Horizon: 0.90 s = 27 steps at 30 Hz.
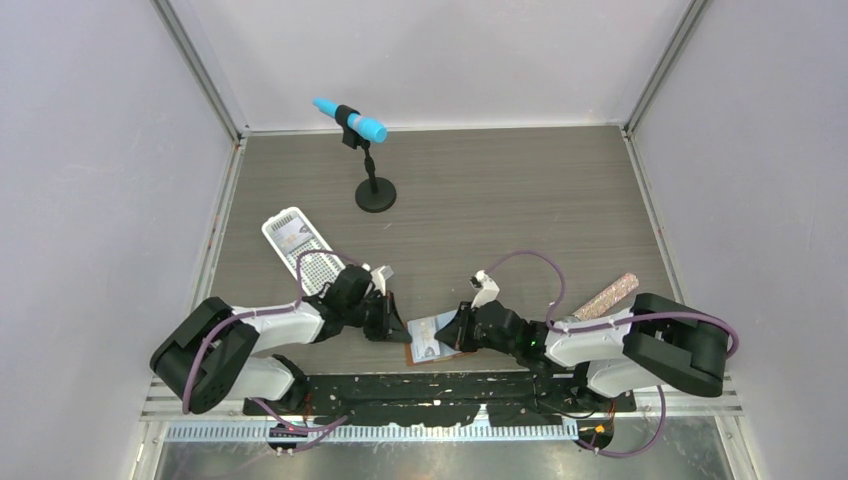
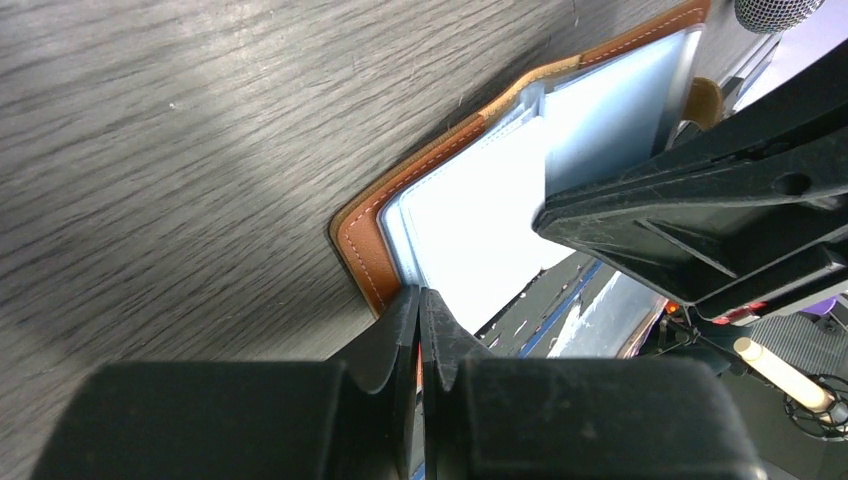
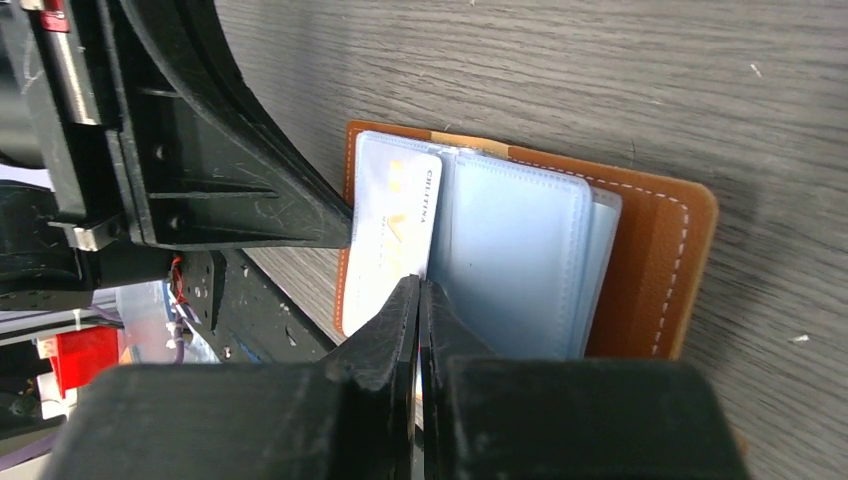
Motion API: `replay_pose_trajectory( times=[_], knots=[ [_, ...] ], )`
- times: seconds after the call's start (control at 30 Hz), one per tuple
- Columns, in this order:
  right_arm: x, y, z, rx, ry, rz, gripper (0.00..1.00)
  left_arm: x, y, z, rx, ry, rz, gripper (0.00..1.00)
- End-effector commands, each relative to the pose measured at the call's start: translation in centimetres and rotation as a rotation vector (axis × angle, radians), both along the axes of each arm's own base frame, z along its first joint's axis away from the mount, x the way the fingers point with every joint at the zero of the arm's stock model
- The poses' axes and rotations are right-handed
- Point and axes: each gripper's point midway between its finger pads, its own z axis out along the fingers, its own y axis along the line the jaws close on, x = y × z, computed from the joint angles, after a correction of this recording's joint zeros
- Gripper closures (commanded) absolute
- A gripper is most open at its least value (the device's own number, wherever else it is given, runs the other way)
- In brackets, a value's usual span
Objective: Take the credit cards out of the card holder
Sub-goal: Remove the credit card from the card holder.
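The tan-brown card holder (image 1: 428, 343) lies open on the table near the front edge, between my two grippers. My left gripper (image 1: 392, 322) is shut on the holder's leather edge (image 2: 362, 245), with orange leather showing between its closed jaws (image 2: 420, 292). My right gripper (image 1: 457, 333) is shut (image 3: 420, 283) on the lower edge of a pale credit card (image 3: 392, 215) with gold print. The card sticks out sideways from the pale blue pockets (image 3: 515, 260). The holder's leather (image 3: 650, 260) shows to the right of the pockets. Any other cards are hidden inside the pockets.
A white perforated tray (image 1: 305, 258) lies left of the middle with a pale card (image 1: 289, 232) on its far end. A blue microphone (image 1: 350, 120) on a black stand (image 1: 375, 197) is at the back. A pinkish glittery stick (image 1: 607, 296) lies at the right.
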Motion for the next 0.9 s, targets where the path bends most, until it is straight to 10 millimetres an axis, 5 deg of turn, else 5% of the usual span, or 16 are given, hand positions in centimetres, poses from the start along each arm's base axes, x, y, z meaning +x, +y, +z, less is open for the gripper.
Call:
replay_pose_trajectory(
  times=[0.0, 0.87],
  knots=[
    [0.7, 0.2, 2.1, 0.066, -0.049, -0.012, 0.95, -0.1, 1.6, -2.5, 0.127, -0.001, 0.011, 0.94],
    [1.4, -3.7, 3.5, 0.006, -0.091, -0.085, 0.95, 0.4, 0.6, -1.9, 0.090, -0.009, -0.015, 0.95]
  ],
)
